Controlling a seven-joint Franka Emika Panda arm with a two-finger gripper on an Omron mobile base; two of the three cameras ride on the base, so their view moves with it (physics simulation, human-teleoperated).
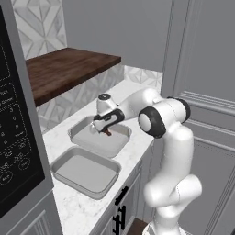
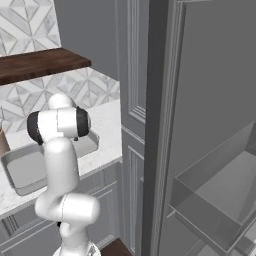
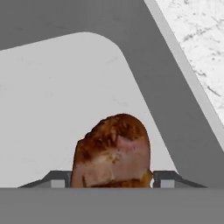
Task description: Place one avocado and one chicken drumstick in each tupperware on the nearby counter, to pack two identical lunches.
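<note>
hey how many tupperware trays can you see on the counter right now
2. The far tupperware lies under the gripper, which holds a chicken drumstick over it; the near tupperware sits beside it, toward the counter's front.

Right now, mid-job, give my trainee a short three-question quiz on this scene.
1. True or false: the near tray holds an avocado.
2. What sits between the fingers? A) drumstick B) avocado C) nothing
3. Over which tray does the gripper hang: near or far?

Key:
1. False; it looks bare.
2. A, the drumstick.
3. The far tray.
</note>
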